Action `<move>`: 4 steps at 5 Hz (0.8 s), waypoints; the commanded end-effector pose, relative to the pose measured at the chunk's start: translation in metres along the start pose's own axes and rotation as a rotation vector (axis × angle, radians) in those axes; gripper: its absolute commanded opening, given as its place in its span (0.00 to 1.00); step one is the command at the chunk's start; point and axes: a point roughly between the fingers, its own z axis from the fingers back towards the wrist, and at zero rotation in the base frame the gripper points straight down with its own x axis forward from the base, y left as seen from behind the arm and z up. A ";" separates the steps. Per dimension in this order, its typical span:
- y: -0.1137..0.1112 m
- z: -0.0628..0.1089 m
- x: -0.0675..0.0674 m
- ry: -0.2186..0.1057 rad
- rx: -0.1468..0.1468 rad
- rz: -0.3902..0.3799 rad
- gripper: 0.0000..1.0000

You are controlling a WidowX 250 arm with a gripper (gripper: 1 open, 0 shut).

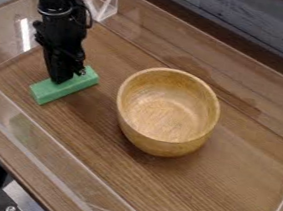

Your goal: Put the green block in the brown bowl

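Note:
The green block [52, 88] lies flat on the wooden table, left of the brown bowl [168, 110]. My black gripper [63, 73] comes straight down onto the block's middle. Its fingers are drawn together over the block's top, and the block rests on the table. The bowl stands upright and empty, about a block's length to the right of the gripper. The fingers hide part of the block's top.
A clear plastic wall [131, 15] rings the wooden table [227, 182], with low transparent edges at the front and left. A dark panel stands behind the back edge. The black arm rises toward the top left corner.

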 end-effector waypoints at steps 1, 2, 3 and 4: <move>-0.002 -0.010 -0.001 0.008 -0.017 -0.011 0.00; -0.003 -0.014 -0.001 0.005 -0.023 -0.016 0.00; -0.003 -0.019 0.000 0.003 -0.028 -0.020 1.00; -0.003 -0.024 0.000 0.002 -0.034 -0.025 1.00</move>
